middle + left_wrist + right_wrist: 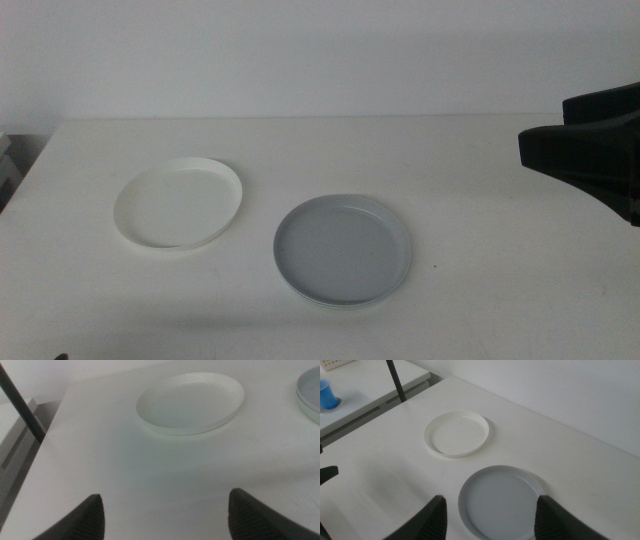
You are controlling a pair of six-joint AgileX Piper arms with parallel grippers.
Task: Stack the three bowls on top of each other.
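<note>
On the bench (470, 160), white bowl (179, 203) and grey bowl (343, 248) lie flat, rims up, apart; right claw (490, 515) and left claw (165, 515) gape empty.

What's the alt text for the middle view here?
Two shallow dishes sit apart on a white table: a white bowl to the left, and a grey bowl right of it that seems to rest on a paler dish. The right gripper enters from the right edge, above the table, touching neither; only a tip of the left gripper is in this view.
</note>
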